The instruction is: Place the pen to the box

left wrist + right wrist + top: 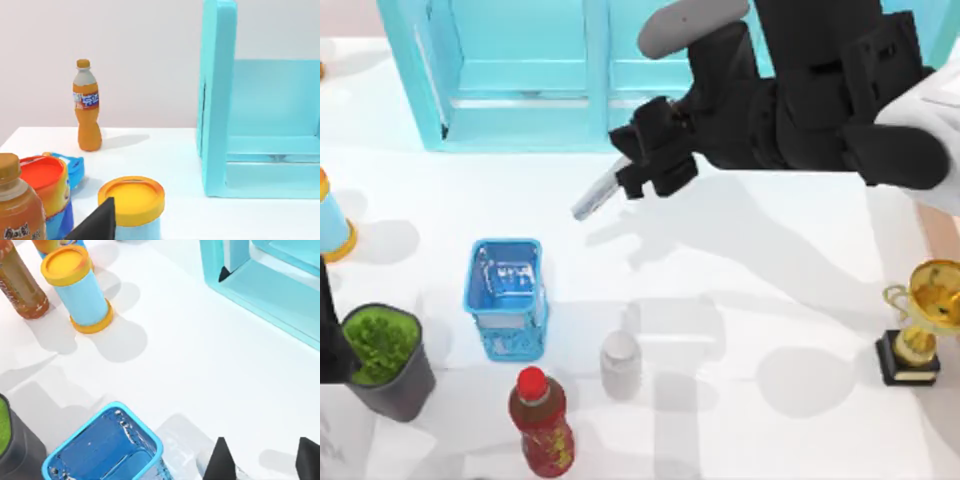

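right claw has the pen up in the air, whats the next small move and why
Probably keep the right claw shut on the pen and carry it onward rather than release. It hangs between the turquoise cabinet and the blue mesh basket, and what lies beneath it is bare table, not a box.

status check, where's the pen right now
Right gripper shut on pen, airborne before turquoise cabinet. Left arm parked at table's left edge. Blue basket off to the side.

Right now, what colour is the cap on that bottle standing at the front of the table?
Red; the bottle's cap shows best in the top view.
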Controlling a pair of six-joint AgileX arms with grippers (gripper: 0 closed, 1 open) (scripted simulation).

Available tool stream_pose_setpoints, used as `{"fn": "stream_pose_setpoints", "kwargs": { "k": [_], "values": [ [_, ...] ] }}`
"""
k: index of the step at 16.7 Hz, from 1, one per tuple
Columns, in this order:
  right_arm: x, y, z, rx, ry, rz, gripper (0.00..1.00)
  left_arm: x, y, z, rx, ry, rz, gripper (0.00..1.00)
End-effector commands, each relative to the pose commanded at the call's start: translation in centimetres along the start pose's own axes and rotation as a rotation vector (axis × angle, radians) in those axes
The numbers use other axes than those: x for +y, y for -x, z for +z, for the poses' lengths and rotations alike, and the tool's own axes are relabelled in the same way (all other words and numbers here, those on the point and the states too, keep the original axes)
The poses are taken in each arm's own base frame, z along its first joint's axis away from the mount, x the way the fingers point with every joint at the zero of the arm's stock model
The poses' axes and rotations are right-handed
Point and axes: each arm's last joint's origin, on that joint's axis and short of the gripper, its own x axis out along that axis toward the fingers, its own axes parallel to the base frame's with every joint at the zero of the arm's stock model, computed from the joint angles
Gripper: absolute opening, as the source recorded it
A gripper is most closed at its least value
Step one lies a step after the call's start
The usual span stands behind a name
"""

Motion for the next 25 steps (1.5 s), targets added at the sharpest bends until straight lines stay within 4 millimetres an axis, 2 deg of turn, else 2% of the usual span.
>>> {"fn": "stream_pose_setpoints", "kwargs": {
  "k": [6, 8, 10, 13, 15, 17, 19, 21, 23, 25],
  "values": [
    [-0.3, 0.1, 0.2, 0.002, 0.0, -0.006, 0.0, 0.0, 0.0, 0.0, 0.0, 0.0, 0.0, 1.0],
    [-2.2, 0.8, 0.6, 0.025, -0.002, -0.05, 0.0, 0.0, 0.0, 0.0, 0.0, 0.0, 0.0, 1.0],
    [-5.2, 2.3, 1.1, 0.065, -0.014, -0.125, 0.0, 0.0, 0.0, 0.0, 0.0, 0.0, 0.0, 1.0],
    [-11.0, 7.0, 1.0, 0.172, -0.068, -0.267, 0.0, 0.0, 0.0, 0.0, 0.0, 0.0, 0.0, 1.0],
    [-14.4, 11.4, 0.2, 0.265, -0.129, -0.356, 0.0, 0.0, 0.0, 0.0, 0.0, 0.0, 0.0, 1.0],
    [-16.7, 16.3, -0.9, 0.346, -0.199, -0.425, 0.0, 0.0, 0.0, 0.0, 0.0, 0.0, 0.0, 1.0],
    [-17.7, 20.8, -1.9, 0.396, -0.257, -0.474, 0.0, 0.0, 0.0, 0.0, 0.0, 0.0, 0.0, 1.0],
    [-17.6, 24.3, -2.6, 0.417, -0.292, -0.506, 0.0, 0.0, 0.0, 0.0, 0.0, 0.0, 0.0, 1.0],
    [-17.0, 26.4, -3.0, 0.42, -0.307, -0.525, 0.0, 0.0, 0.0, 0.0, 0.0, 0.0, 0.0, 1.0],
    [-16.8, 27.0, -3.0, 0.419, -0.311, -0.53, 0.0, 0.0, 0.0, 0.0, 0.0, 0.0, 0.0, 1.0]
  ]
}}
